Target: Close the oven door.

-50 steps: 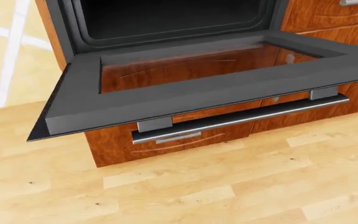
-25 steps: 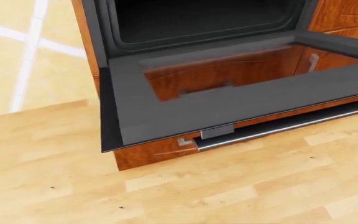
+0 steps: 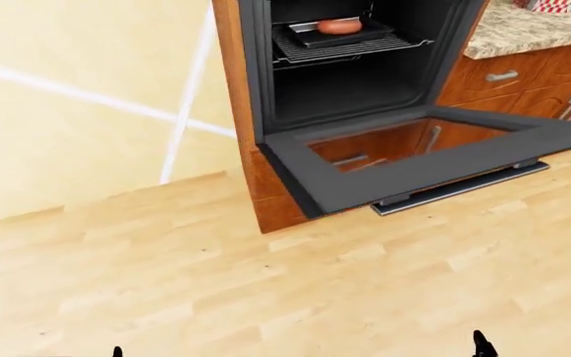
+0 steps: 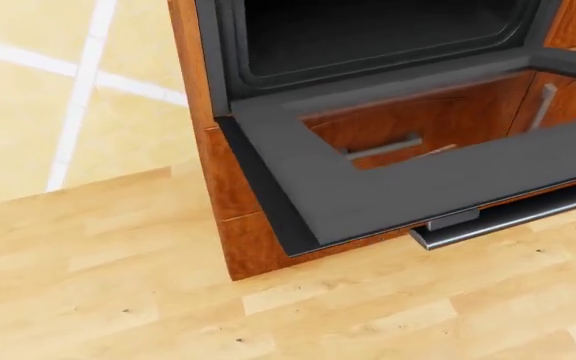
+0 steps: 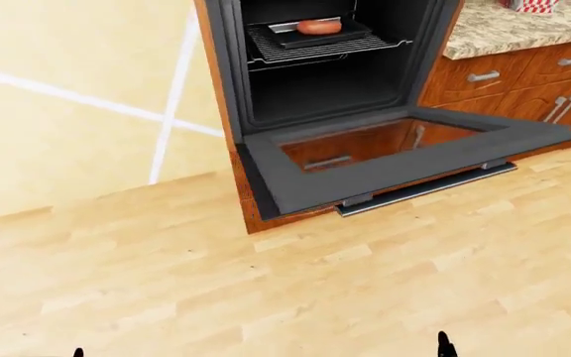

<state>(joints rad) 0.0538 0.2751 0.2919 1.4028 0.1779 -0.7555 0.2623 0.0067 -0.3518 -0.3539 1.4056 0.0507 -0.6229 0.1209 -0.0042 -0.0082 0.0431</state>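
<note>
The oven door point(image 5: 405, 160) hangs open, lying nearly flat, with a glass window in its dark grey frame. Its long metal handle point(image 5: 429, 187) runs under the lower edge. The dark oven cavity point(image 5: 320, 82) above holds a rack point(image 5: 325, 46) with a tray and a sausage point(image 5: 317, 27). In the head view the door point(image 4: 438, 191) fills the right half. Only a dark tip of my left hand point(image 3: 117, 351) and one of my right hand point(image 3: 479, 343) show at the bottom edge of the left-eye view, far below the door. Their fingers are hidden.
Wooden cabinet drawers with metal handles point(image 3: 501, 76) stand right of the oven under a granite counter point(image 3: 528, 30). A cream wall with white lines point(image 3: 77, 97) lies left of it. Light wood floor point(image 3: 295, 290) spreads below.
The camera has moved: across the head views the oven and its door slide to the right, and more wall and floor show on the left. The door's angle looks unchanged.
</note>
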